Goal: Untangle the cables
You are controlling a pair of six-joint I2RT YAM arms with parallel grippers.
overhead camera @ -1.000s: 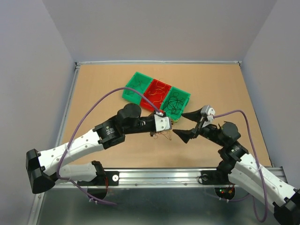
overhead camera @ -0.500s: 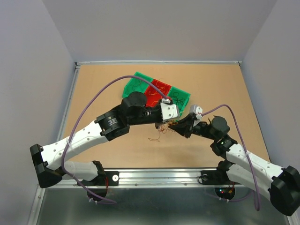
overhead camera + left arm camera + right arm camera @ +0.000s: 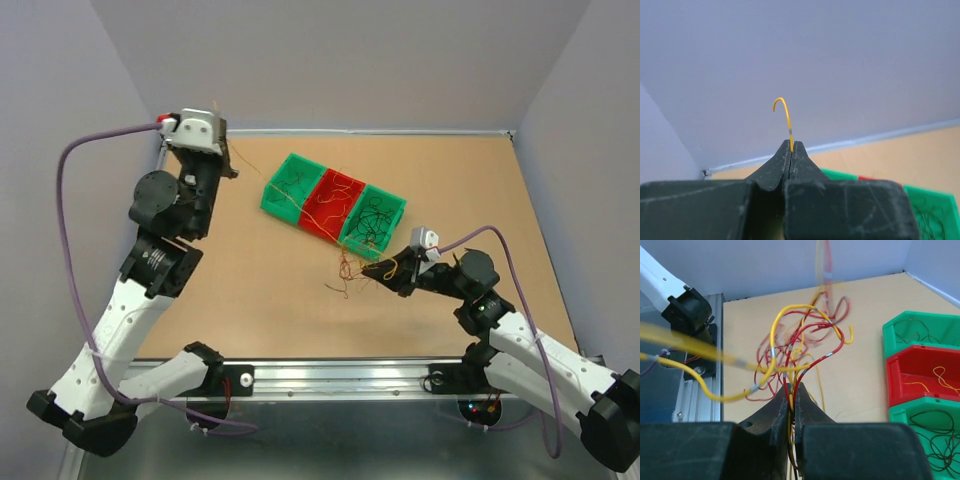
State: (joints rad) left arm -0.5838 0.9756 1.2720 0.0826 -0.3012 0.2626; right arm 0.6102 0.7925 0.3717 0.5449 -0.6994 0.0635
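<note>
Well, left tool (image 3: pixel 791 146) is up high nr the table's back-left corner, pinched tight on one thin yellow wire strand (image 3: pixel 786 116), hooked end poking out. Right tool (image 3: pixel 791 390) sits well above the tan wooden table (image 3: pixel 230 290), clamped shut on a knot of thin curly red & yellow wires (image 3: pixel 800 347), near the green-red-green plastic bins (image 3: pixel 300 215).
</note>
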